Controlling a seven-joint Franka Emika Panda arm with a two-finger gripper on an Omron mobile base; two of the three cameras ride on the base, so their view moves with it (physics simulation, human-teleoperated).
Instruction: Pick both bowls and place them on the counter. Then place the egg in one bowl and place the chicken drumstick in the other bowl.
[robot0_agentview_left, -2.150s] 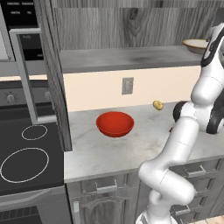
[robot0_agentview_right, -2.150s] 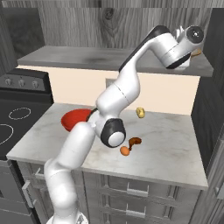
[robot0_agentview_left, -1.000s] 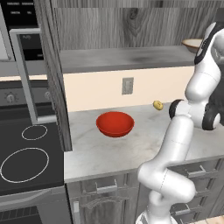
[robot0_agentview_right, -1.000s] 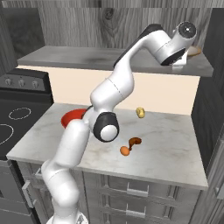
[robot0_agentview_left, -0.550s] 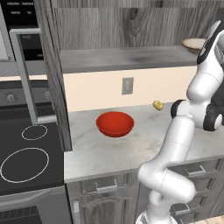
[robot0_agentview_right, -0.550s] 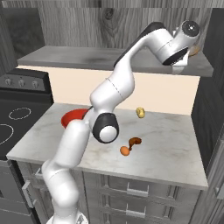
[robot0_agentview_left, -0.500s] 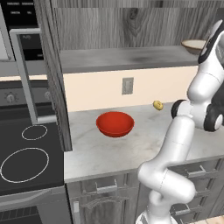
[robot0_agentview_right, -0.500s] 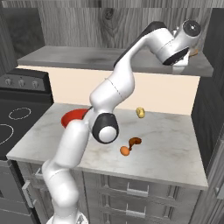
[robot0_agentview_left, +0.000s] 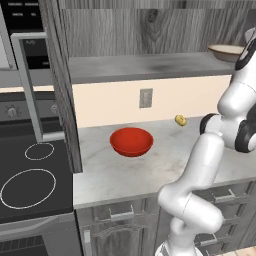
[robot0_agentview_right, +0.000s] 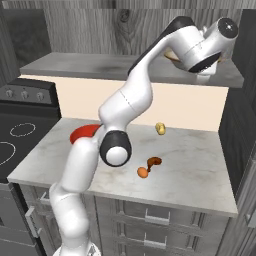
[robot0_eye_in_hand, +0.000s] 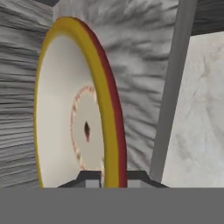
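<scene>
Hand view: hand (robot0_eye_in_hand: 106, 177) pinches beige bowl's (robot0_eye_in_hand: 65, 109) rim on shelf (robot0_eye_in_hand: 140, 78).

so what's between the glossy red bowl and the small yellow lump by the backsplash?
Bare marbled counter between red bowl and yellow lump, seen in the left base view.

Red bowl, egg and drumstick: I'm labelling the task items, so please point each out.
red bowl (robot0_agentview_left: 131, 141), left base view, on its inner hollow.
egg (robot0_agentview_right: 142, 172), right base view, on its rounded middle.
chicken drumstick (robot0_agentview_right: 154, 162), right base view, on its thicker end.
</scene>
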